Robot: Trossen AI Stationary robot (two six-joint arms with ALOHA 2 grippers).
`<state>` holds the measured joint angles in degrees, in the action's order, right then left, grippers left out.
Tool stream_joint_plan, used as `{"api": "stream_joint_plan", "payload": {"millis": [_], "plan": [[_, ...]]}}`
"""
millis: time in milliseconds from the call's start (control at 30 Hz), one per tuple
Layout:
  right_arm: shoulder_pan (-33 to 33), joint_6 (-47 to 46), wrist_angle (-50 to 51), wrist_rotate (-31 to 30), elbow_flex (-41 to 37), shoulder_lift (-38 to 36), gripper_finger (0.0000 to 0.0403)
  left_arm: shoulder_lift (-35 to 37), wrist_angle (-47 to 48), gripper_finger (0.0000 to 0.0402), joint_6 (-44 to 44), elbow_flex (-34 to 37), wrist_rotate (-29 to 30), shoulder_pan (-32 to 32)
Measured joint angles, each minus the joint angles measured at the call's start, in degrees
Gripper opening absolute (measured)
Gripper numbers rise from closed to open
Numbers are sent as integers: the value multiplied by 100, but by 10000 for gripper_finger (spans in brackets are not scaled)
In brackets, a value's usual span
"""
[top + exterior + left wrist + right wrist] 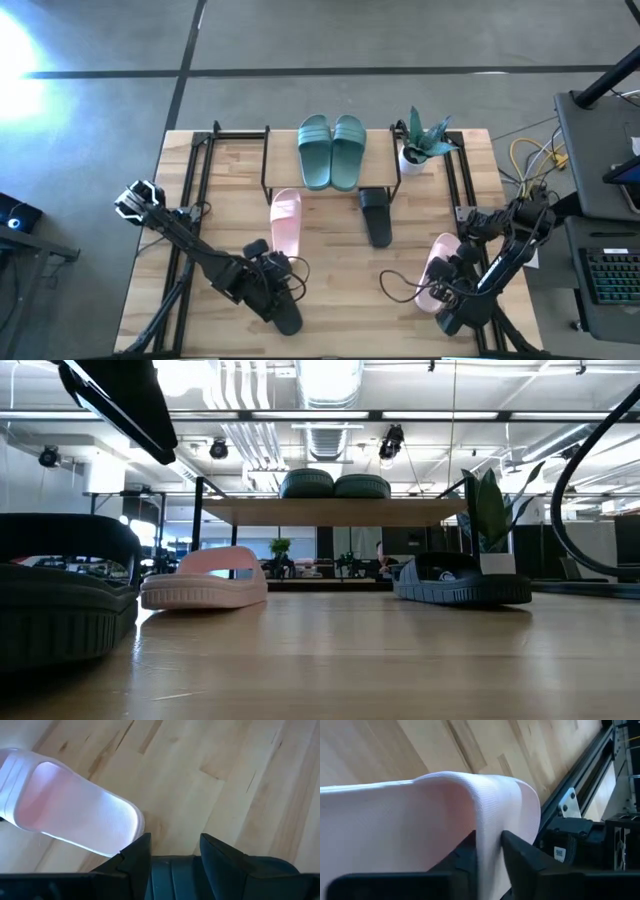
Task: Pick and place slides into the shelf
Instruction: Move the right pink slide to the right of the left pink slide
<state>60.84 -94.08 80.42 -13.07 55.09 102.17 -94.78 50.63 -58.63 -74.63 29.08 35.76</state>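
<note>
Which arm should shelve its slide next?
Right, probably. The right pincer is shut on the pink slide; the left pincer is open over the black slide, not yet gripping.

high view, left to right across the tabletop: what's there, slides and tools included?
Left tool over a black slide → pink slide → teal-green pair on the shelf → black slide → potted plant → right tool shut on a pink slide.

High view straight down over light wooden tabletop [330, 270]; low view level across it; wrist views close, past dark fingers [135, 862].
</note>
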Motion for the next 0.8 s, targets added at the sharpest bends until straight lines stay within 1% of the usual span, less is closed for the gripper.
{"api": "stream_joint_plan", "payload": {"millis": [133, 167, 267, 367, 467, 533, 633, 700, 800], "plan": [[0, 0, -28, 0, -40, -5, 25, 1, 426, 154, -541, -33, -9, 55], [0, 0, -60, -6, -28, -19, 17, 5, 524, 154, -640, -33, -38, 93], [-13, 7, -384, -196, 104, -137, 11, 15, 803, 154, -918, -33, -296, 242], [-31, 29, -678, -703, 402, -288, 10, 15, 910, 154, -1179, -33, -722, 397], [-81, 302, -686, -1453, 873, -401, 10, 17, 931, 154, -1625, -33, -888, 562], [-177, 710, -690, -2013, 1237, -432, 10, 17, 1021, 154, -2008, -33, -892, 671], [-460, 1719, -734, -2750, 1741, -426, 9, 17, 1258, 154, -2553, -33, -884, 852], [-780, 2541, -950, -3002, 1983, -426, 9, 17, 1388, 154, -2900, -33, -883, 967], [-1404, 3798, -1605, -3054, 2140, -423, 9, 20, 1540, 154, -3387, -33, -883, 1138]]}}
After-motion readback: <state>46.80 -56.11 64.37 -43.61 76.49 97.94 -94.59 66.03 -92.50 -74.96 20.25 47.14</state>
